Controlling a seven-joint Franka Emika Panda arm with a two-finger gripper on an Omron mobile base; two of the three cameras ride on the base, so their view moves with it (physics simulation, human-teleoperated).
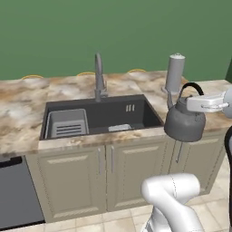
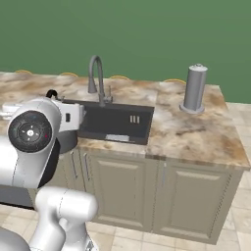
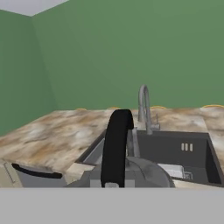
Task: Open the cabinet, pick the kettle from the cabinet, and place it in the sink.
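Note:
The dark grey kettle (image 1: 184, 121) hangs in the air in front of the counter, before the sink (image 1: 136, 118). My gripper (image 1: 190, 101) is shut on the kettle's black arched handle (image 3: 116, 146), coming in from the right. In the hand view the kettle lid (image 3: 142, 173) and spout (image 3: 37, 174) sit below the gripper (image 3: 111, 183), with the sink (image 3: 175, 153) beyond. In the right base view my arm hides most of the kettle (image 2: 66, 142), which is near the sink (image 2: 115, 122). Cabinets are in view.
A tall grey faucet (image 1: 99, 77) rises behind the basin, and a grey dish rack (image 1: 67, 123) fills its left part. A light-grey canister (image 1: 174, 72) stands on the counter to the right of the sink. Beige base cabinets (image 1: 104, 174) run below.

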